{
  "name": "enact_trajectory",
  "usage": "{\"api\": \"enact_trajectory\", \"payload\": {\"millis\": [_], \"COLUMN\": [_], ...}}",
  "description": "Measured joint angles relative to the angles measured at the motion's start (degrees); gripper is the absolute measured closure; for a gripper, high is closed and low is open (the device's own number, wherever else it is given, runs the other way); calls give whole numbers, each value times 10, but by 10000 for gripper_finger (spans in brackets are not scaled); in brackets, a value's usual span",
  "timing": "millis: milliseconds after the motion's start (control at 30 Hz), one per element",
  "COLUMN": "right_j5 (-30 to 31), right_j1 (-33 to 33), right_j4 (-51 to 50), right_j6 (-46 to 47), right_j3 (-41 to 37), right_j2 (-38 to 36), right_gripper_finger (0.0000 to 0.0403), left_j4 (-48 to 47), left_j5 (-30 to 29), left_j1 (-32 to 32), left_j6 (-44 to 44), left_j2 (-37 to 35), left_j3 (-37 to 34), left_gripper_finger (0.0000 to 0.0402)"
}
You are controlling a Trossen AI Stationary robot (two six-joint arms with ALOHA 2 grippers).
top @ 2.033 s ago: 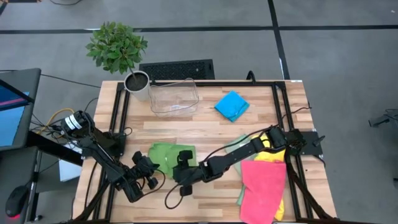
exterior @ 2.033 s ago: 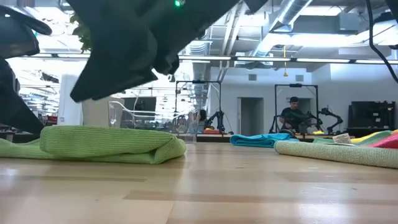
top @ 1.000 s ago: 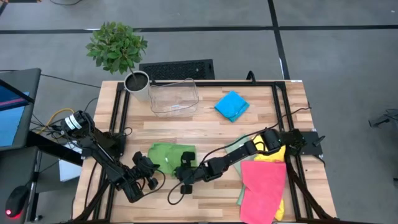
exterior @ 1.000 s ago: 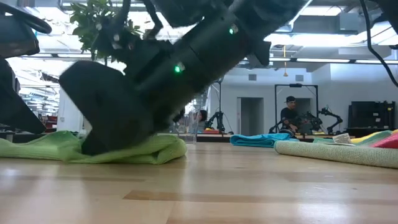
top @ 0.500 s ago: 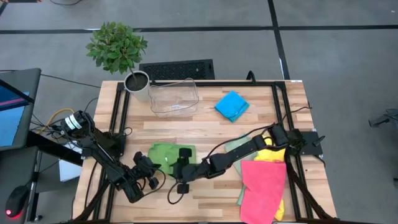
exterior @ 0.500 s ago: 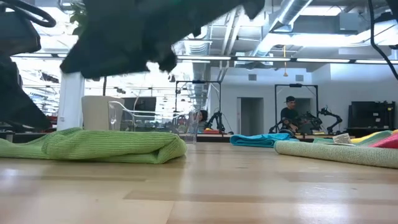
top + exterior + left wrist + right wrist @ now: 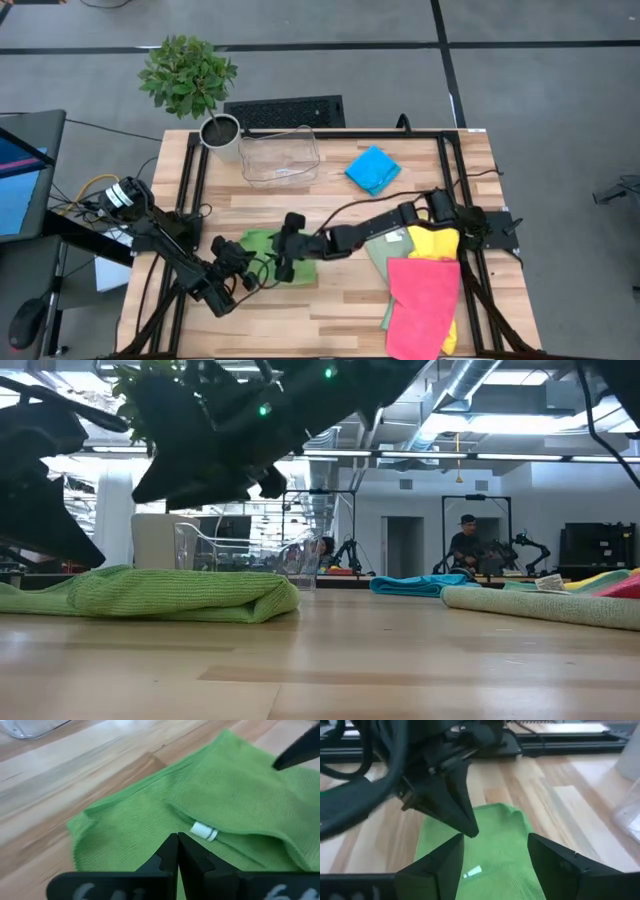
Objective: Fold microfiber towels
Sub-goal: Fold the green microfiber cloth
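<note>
Fingers spread wide, our right gripper (image 7: 284, 258) hangs above the bright green folded microfiber towel (image 7: 268, 254) near the front edge of the wooden surface (image 7: 330, 205), holding nothing; its dark fingers (image 7: 547, 865) frame the cloth from above, and the low view shows clear air between them and the fabric. We judge that height deliberate, enough room to pull away from a finished fold without dragging it.

Our left gripper (image 7: 177, 851) sits low at the towel's left side with its fingers pressed together and nothing between them, the tips just over the fabric beside a small white tag (image 7: 204, 831). We read that as a closed tip used to pin or smooth the cloth, though whether it touches we cannot tell.

The green towel lies doubled over, its rounded fold facing the front edge. A blue folded microfiber towel (image 7: 373, 169) rests well apart toward the rear right, just beside a clear plastic bin (image 7: 279, 157) at the rear edge, likely set aside as done. Waiting stock is heaped at the front right corner: a pink microfiber towel (image 7: 423, 306) draped over a yellow one (image 7: 432, 241), with a pale sage green one (image 7: 380, 249) showing at the pile's left. A potted green plant (image 7: 190, 80) stands at the rear left corner.
</note>
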Motion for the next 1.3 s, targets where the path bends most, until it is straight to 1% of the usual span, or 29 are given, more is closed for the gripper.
{"api": "enact_trajectory", "payload": {"millis": [133, 300, 367, 433, 633, 733, 867, 1000, 1100, 1200, 1300], "right_j5": [-56, -91, -119, -148, -171, -174, -177, -181, -180, -179, -180], "right_j1": [-18, -41, -52, -62, -73, -73, -73, -69, -68, -68, -68], "right_j4": [5, 14, 15, 37, 23, 20, -8, -13, -5, -12, -15], "right_j6": [-21, -59, -66, -68, -92, -101, -112, -113, -105, -104, -102], "right_j3": [0, 1, 2, 12, 21, 26, 25, 25, 24, 26, 26], "right_j2": [16, 28, 33, 43, 75, 74, 73, 73, 89, 86, 89], "right_gripper_finger": [158, 158, 158, 158, 159, 159, 159, 159, 159, 171, 201], "left_j4": [-9, -23, -24, -27, -27, -27, -27, -26, -26, -26, -25], "left_j5": [3, 9, 11, 15, 17, 17, 17, 18, 17, 18, 19], "left_j1": [-1, -2, -5, -5, -8, -8, -8, -8, -8, -8, -8], "left_j6": [1, 3, 3, 3, 3, 3, 3, 3, 3, 3, 3], "left_j2": [0, 0, 0, 0, 0, 0, 0, 0, 0, 0, 0], "left_j3": [0, 0, 0, 0, 0, 0, 0, 0, 0, 0, 0], "left_gripper_finger": [401, 401, 401, 401, 401, 401, 401, 401, 401, 402, 401]}}
